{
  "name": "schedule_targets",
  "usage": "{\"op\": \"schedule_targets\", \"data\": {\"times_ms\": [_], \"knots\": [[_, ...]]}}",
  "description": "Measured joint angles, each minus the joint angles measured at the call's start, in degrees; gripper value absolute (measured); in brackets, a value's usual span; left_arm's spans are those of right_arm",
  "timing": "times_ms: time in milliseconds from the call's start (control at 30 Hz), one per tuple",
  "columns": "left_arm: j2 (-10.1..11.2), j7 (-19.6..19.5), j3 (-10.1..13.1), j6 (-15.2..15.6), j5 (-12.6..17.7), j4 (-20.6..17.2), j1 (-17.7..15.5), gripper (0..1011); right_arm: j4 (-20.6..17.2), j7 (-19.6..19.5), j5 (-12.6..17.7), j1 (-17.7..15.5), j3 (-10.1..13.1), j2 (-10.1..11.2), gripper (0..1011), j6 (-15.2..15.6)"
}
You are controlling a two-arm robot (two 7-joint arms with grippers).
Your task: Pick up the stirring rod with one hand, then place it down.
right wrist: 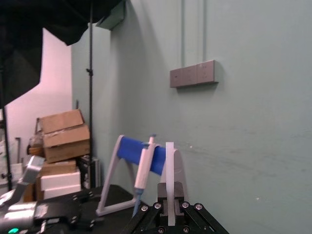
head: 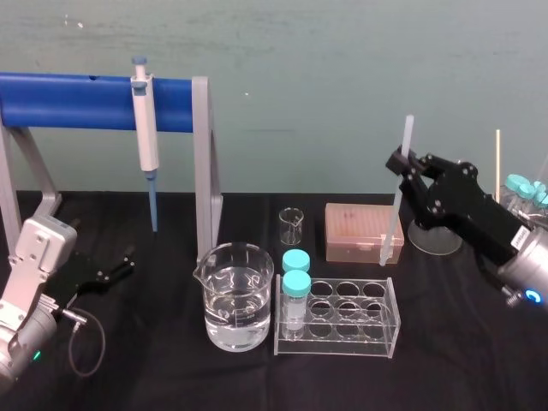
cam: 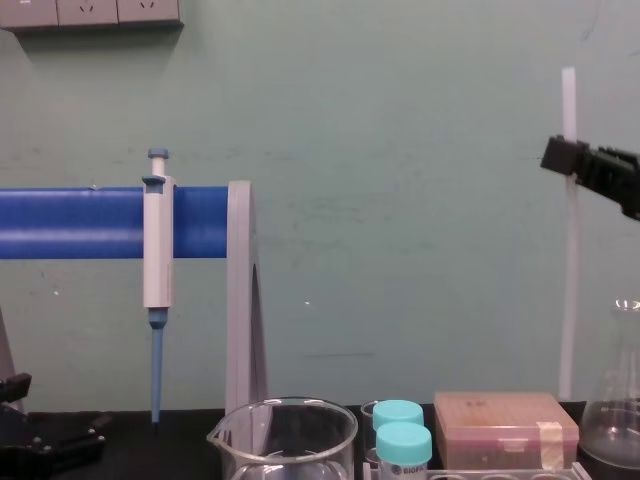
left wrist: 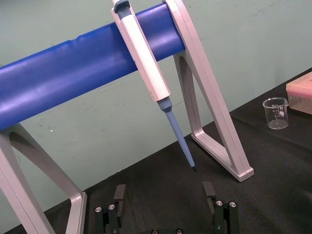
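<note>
The stirring rod is a thin translucent white stick, held nearly upright in the air on the right. My right gripper is shut on its upper part. The rod's lower end hangs in front of the pink box. From the chest view the rod stands vertical, with the right gripper clamped near its top. In the right wrist view the rod rises from between the black fingers of the right gripper. My left gripper rests low at the table's left, and in the left wrist view the left gripper is open and holds nothing.
A beaker of water stands centre front, beside a clear tube rack with two blue-capped tubes. Behind them are a small beaker and a pink box. A pipette hangs on the blue-barred stand. A flask sits far right.
</note>
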Motion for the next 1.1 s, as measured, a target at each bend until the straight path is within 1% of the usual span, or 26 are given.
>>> {"op": "schedule_targets", "data": {"times_ms": [100, 267, 367, 533, 633, 867, 1100], "knots": [[0.0, 0.0, 0.0, 0.0, 0.0, 0.0, 0.0, 1000, 0.3, 1.4, 0.5, -0.8, -0.3, 0.8, 72, -0.7], [0.0, 0.0, 0.0, 0.0, 0.0, 0.0, 0.0, 1000, 1.7, 2.6, 0.6, -1.6, -0.8, 1.4, 72, -2.1], [0.0, 0.0, 0.0, 0.0, 0.0, 0.0, 0.0, 1000, 3.3, 3.1, 0.4, -1.7, -1.2, 1.1, 72, -3.5], [0.0, 0.0, 0.0, 0.0, 0.0, 0.0, 0.0, 1000, 6.0, 3.7, -0.9, -1.1, -1.8, -0.2, 72, -6.5], [0.0, 0.0, 0.0, 0.0, 0.0, 0.0, 0.0, 1000, 7.1, 4.2, -1.4, -0.8, -2.1, -0.7, 72, -7.5], [0.0, 0.0, 0.0, 0.0, 0.0, 0.0, 0.0, 1000, 8.1, 4.5, -2.4, -0.8, -2.6, -1.2, 72, -8.0], [0.0, 0.0, 0.0, 0.0, 0.0, 0.0, 0.0, 1000, 8.5, 4.5, -2.7, -1.4, -2.9, -1.4, 72, -7.9]]}}
